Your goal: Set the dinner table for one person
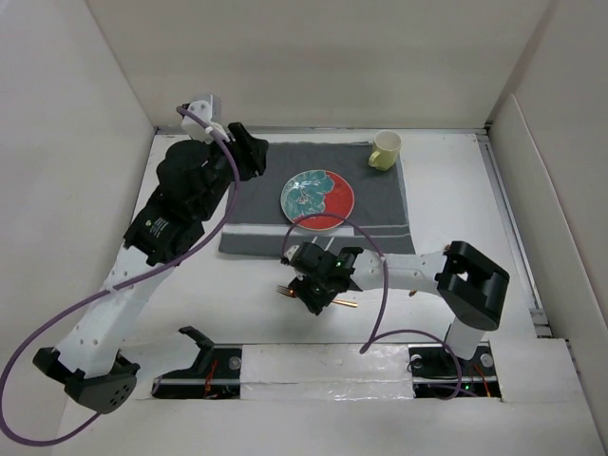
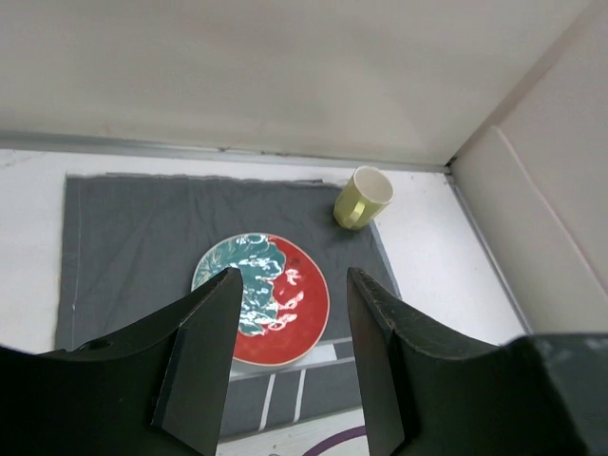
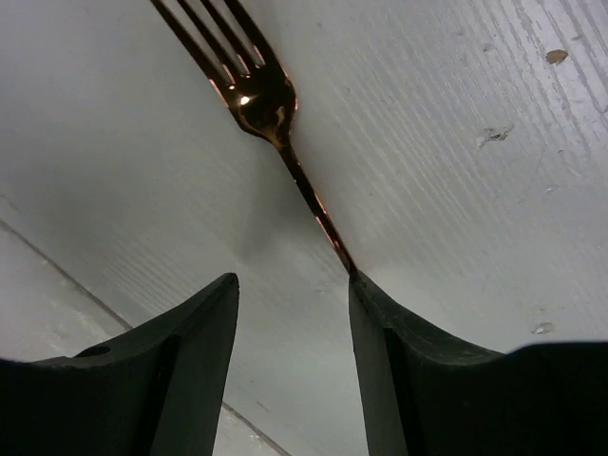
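Dinner table (image 1: 456,204): fork (image 3: 269,103) on bare strip near placemat (image 1: 380,204) edge, under right hand (image 3: 293,285).

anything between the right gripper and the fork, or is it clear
Nothing visible stands between them. The fork lies flat on the table just under the right gripper, whose fingers are spread with nothing in the gap. The fork's handle runs up to one fingertip.

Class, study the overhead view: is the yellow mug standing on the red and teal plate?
No, the mug stands at the placemat's far right corner, apart from the plate at its middle.
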Robot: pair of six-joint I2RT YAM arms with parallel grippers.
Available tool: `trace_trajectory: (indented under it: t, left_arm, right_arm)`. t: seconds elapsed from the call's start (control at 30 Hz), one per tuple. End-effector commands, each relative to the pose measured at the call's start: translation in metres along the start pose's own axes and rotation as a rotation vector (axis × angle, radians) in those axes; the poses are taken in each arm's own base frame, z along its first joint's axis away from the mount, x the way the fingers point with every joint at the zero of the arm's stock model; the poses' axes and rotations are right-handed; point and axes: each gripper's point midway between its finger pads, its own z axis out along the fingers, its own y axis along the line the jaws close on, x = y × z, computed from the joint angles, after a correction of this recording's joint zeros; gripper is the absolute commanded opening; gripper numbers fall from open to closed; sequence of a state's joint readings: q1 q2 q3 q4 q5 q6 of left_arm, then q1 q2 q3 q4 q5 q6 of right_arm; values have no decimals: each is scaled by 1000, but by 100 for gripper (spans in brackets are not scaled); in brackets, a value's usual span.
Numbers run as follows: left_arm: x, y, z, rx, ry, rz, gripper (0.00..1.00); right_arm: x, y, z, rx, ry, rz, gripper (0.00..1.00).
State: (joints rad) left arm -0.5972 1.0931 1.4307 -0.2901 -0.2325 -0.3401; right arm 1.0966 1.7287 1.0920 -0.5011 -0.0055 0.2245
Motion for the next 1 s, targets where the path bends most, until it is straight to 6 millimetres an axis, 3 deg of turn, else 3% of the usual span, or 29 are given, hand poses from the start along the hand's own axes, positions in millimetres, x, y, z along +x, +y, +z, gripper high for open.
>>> trace_trajectory:
  t: [0.0, 0.2, 0.33, 0.47, 0.73, 0.83, 0.87, 0.93, 0.97]
  left_arm:
    - [-35, 0, -24, 3, -93, -13, 45]
    - [-27, 6, -32, -6, -73, -29, 45]
    - [-29, 8, -37, -15, -75, -31, 45]
    - [-25, 12, -37, -29, -70, -33, 45]
    - [-27, 14, -40, -37, -75, -36, 45]
    - [-27, 12, -40, -29, -77, -42, 44]
    - [-25, 12, -40, -27, -71, -42, 44]
    - [-25, 11, -40, -22, -69, -45, 44]
    - [-25, 11, -40, -21, -69, -47, 44]
  right_arm:
    - [-33, -9, -1, 64, -98, -27, 55]
    - [-30, -7, 11, 106, -83, -66, 53]
    - [-31, -3, 4, 85, -74, -81, 45]
    - [-38, -4, -1, 86, -109, -91, 46]
    - [-11, -4, 31, 79, -8, -71, 43]
    - [-16, 8, 29, 59, -22, -76, 16]
    - [-26, 18, 25, 42, -42, -76, 4]
    - [-39, 29, 17, 20, -62, -61, 0]
    - [-62, 37, 7, 2, -111, -50, 0]
